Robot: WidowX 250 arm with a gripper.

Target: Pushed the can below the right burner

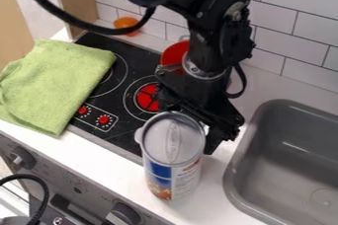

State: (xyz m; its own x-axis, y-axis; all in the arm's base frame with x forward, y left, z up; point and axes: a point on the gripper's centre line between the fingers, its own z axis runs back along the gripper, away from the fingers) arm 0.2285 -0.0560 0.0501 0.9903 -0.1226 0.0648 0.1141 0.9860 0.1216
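The tall cylindrical can with a silver metal lid and a white and blue label (173, 155) stands upright on the white table (99, 157), in front of the stove and a bit to the right of the round red burner (147, 97). The black robot arm (214, 31) enters from the top edge and hangs down, with its lower part bent toward the can. The black tool (206, 132) is low, just behind the can and at its right side in the view. I cannot tell if the tool is open or closed, nor if it touches the can.

The flat black stove (99, 98) carries 2 small red knobs. On its left side lies the folded light green cloth (56, 81). The red round pot (174, 54) is partly behind the arm. The grey rectangular sink (290, 152) is at the right.
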